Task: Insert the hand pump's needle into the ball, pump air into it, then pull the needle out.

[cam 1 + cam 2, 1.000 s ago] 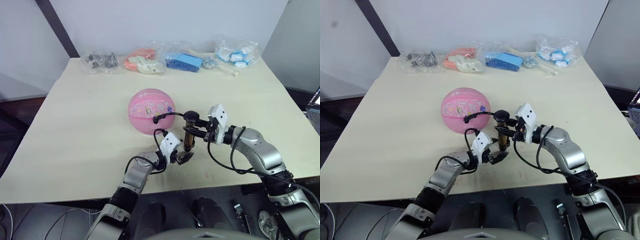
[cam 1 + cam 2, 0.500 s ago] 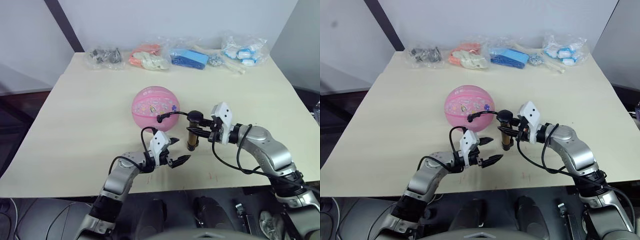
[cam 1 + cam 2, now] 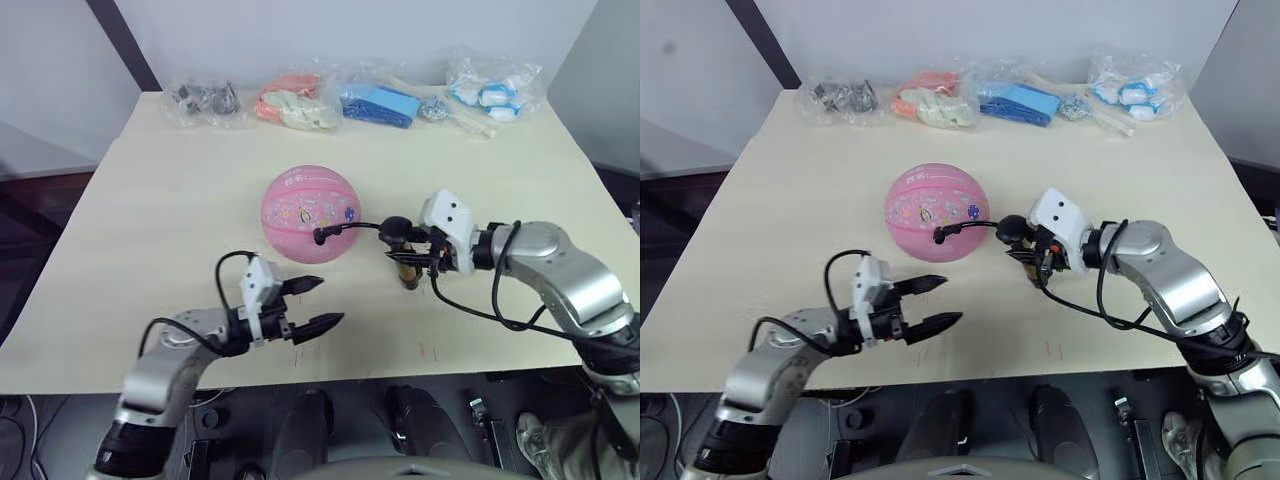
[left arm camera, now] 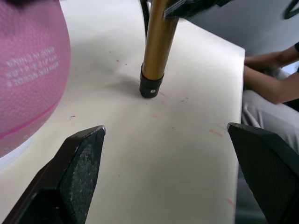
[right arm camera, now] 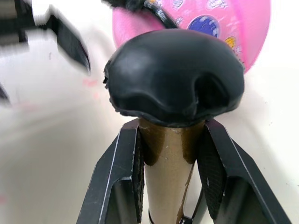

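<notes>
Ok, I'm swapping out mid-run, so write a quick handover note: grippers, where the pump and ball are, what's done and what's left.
Left gripper: open, holding nothing, low over the table in front of the ball.
Right gripper: shut on the hand pump, held upright with its black foot just above the table to the right of the ball.
Hose runs from the pump's top to the ball's valve; the needle itself is too small to see.
Done: hose connected, it appears. The ball looks round.
Left: finish any pumping, then pull the needle out.

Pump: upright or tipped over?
Upright: the pump is held with its black end just above the table, its tube clamped by the right gripper.
</notes>
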You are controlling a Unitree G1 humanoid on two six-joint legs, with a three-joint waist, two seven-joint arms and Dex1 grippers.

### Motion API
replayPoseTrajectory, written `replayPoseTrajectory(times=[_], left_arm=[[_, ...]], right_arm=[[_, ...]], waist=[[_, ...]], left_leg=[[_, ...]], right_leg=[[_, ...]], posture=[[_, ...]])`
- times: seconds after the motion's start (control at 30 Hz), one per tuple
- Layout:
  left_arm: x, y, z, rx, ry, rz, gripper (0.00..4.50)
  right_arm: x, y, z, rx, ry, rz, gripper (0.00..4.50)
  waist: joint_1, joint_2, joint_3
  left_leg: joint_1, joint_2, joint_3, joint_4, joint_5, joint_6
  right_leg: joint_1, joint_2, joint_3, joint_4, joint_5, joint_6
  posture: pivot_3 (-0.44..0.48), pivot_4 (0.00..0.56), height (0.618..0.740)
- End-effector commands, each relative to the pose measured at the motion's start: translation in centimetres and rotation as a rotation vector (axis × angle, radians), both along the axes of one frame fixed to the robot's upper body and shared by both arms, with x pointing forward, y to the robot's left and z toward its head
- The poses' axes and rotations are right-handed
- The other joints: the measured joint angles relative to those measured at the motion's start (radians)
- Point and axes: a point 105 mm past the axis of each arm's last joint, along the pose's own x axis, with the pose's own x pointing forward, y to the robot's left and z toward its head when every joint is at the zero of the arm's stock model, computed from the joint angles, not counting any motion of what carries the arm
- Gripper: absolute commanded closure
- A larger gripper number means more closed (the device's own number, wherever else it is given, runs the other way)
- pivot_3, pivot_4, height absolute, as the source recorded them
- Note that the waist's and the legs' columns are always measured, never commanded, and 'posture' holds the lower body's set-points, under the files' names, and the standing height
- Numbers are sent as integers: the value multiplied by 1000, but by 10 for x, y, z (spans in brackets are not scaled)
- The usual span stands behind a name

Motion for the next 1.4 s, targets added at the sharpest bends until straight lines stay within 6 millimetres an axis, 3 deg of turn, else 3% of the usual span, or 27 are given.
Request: replayPoseTrajectory(times=[0.03, 0.2, 0.3, 0.57, 0.9, 1.1, 1.13, 1.2, 1.23, 1.27, 1.3, 1.4], left_arm=[[-5, 9, 20, -45, -70, 35, 32], [-17, 24, 28, -98, -102, 27, 32], [-23, 47, 31, -113, -84, 2, 32], [-20, 75, 30, -86, -80, 23, 32], [-10, 82, 36, -52, -110, 50, 32], [-5, 81, 43, -49, -123, 49, 32], [-4, 80, 44, -47, -125, 49, 32], [-3, 80, 45, -44, -127, 49, 32], [-2, 80, 46, -43, -128, 49, 32], [-1, 81, 47, -42, -129, 51, 32], [0, 81, 48, -41, -131, 52, 32], [1, 83, 50, -38, -133, 55, 32]], right_arm=[[-5, 6, 10, -104, -60, 52, 3492], [-6, 12, 8, -202, -56, 104, 3492], [-6, 14, -2, -327, -45, 154, 3492], [2, 15, -25, -495, -13, 170, 3492], [13, 20, -63, -593, 41, 183, 3492], [15, 21, -73, -563, 96, 174, 3492], [17, 20, -73, -551, 96, 164, 2464], [19, 20, -68, -524, 78, 156, 1609], [20, 23, -64, -492, 62, 149, 798], [19, 25, -59, -450, 61, 143, 626], [16, 25, -54, -420, 59, 147, 173], [11, 26, -41, -348, 38, 155, 25]], waist=[[0, 0, 0], [1, 0, 0], [2, 0, 0], [3, 0, 0], [10, -2, -1], [23, -2, -1], [25, -2, -1], [24, -1, 0], [24, -1, 0], [22, -1, 0], [21, -1, 0], [17, -1, 0]], left_leg=[[-4, 0, -1, 2, 0, 0], [-11, 0, 0, 4, 0, -1], [-10, -1, 0, 5, 0, -1], [-10, -1, 0, 7, 0, -1], [-10, -2, 0, 13, 1, -1], [-10, -6, 0, 20, 1, -1], [-9, -6, -1, 20, 1, -1], [-9, -6, -1, 21, 1, -1], [-10, -7, -1, 21, 1, -1], [-10, -7, -1, 20, 1, -1], [-10, -7, 0, 20, 1, -1], [-10, -9, -1, 19, 1, -1]], right_leg=[[-3, 0, -1, 1, 1, -1], [-10, -1, 0, 2, 3, -4], [-10, -2, -1, 3, 3, -4], [-8, -1, -2, 3, 3, -3], [-5, -6, -3, 4, 5, 0], [-1, -9, -2, 4, 6, 1], [0, -9, -3, 4, 6, 1], [0, -10, -4, 4, 6, 2], [0, -10, -3, 4, 8, 4], [-1, -10, -3, 4, 8, 5], [-1, -10, -3, 4, 9, 5], [-3, -8, -3, 7, 9, 5]], posture=[[0, 150, 740], [0, 150, 740], [0, 150, 740], [0, 150, 740], [0, 150, 740], [0, 150, 740], [0, 150, 740], [0, 150, 740], [0, 150, 740], [0, 150, 740], [0, 150, 740], [0, 150, 740]])
